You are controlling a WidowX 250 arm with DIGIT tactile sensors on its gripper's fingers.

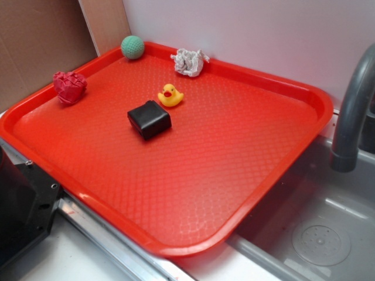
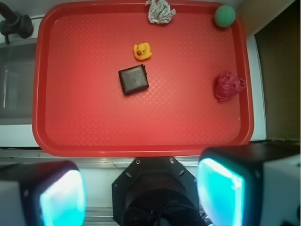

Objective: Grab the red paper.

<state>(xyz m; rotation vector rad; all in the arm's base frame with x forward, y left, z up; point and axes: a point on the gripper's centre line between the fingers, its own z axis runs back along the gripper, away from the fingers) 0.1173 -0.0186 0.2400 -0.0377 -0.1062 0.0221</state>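
Observation:
The red paper [image 1: 69, 86] is a dark red crumpled wad lying near the left rim of the red tray [image 1: 205, 175]. In the wrist view the red paper [image 2: 229, 85] sits at the tray's [image 2: 84, 103] right side, far ahead of me. My gripper [image 2: 141, 197] hangs high above the robot's black base, short of the tray's near rim. Its two cyan-lit fingers [image 2: 63, 200] stand wide apart with nothing between them. The gripper does not show in the exterior view.
On the tray lie a black block [image 2: 133, 79], a yellow duck [image 2: 142, 51], a white-grey paper wad [image 2: 160, 12] and a green knitted ball [image 2: 225, 15]. A sink [image 1: 316, 234] with a grey faucet [image 1: 354, 105] borders the tray. The robot base [image 1: 23, 205] stands by the middle of the tray's near long side.

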